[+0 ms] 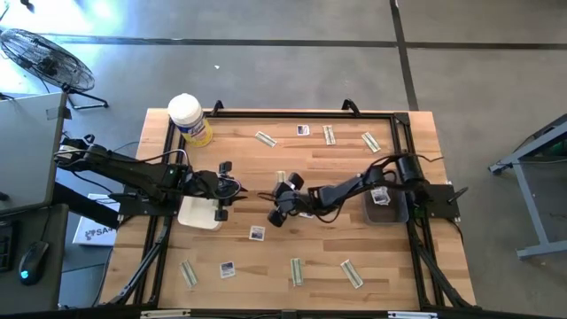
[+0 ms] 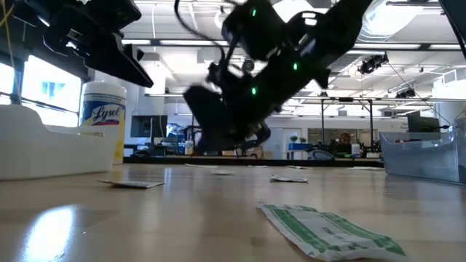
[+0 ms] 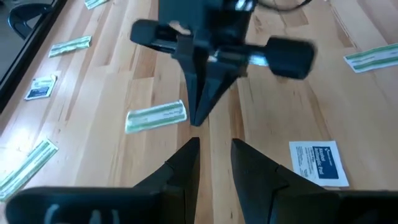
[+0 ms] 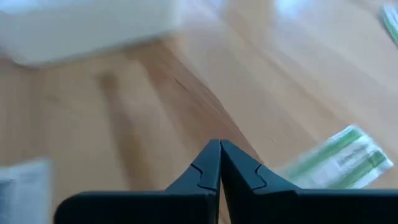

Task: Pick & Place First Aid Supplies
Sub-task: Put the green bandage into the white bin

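Observation:
Small white square packets (image 1: 257,233) and narrow greenish wrapped strips (image 1: 297,271) lie flat and scattered over the wooden table. My right gripper (image 1: 280,206) hovers near the table's middle, shut, with nothing between its fingers (image 4: 219,163). A strip (image 3: 155,116) lies just on its far side and a white packet (image 3: 318,163) on its near side. My left gripper (image 3: 214,155) is open a little and empty. It sits above the right end of a white tray (image 1: 199,214) and points at the right gripper. One white packet (image 1: 381,196) lies in the grey tray (image 1: 396,213).
A white-lidded yellow canister (image 1: 189,118) stands at the far left corner. A black frame (image 1: 283,113) borders the table. Three strips (image 1: 329,135) and a white packet (image 1: 304,130) lie along the far edge. More strips (image 2: 328,229) and a packet (image 1: 228,269) lie along the near edge.

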Tool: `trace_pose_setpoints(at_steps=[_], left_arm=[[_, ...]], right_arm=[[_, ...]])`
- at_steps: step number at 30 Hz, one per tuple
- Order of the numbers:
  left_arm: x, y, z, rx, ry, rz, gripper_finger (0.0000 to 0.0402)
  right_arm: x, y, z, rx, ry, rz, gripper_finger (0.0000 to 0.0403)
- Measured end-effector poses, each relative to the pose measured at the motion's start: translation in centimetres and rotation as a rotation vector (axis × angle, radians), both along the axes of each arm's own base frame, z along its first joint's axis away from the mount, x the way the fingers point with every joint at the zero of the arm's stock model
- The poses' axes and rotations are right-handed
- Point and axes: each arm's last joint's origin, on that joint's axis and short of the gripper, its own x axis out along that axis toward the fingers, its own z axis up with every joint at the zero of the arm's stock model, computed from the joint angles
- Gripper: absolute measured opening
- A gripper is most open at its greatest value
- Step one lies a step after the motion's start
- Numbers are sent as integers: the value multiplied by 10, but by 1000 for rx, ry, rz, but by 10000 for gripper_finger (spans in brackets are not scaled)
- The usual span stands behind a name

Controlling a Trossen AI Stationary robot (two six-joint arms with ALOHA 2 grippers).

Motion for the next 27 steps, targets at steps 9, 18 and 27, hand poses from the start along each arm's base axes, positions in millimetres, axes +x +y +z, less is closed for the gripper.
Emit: trace_pose_setpoints(at_steps=[9, 18, 27], left_arm=[[0, 0, 0, 2, 5, -2, 88], [-1, 0, -1, -3, 12, -11, 88], [0, 0, -1, -3, 11, -12, 88]], right_arm=[[-5, 9, 4, -113, 95, 125, 4], [-21, -12, 19, -131, 288, 224, 67], [-17, -52, 4, -72, 338, 372, 110]])
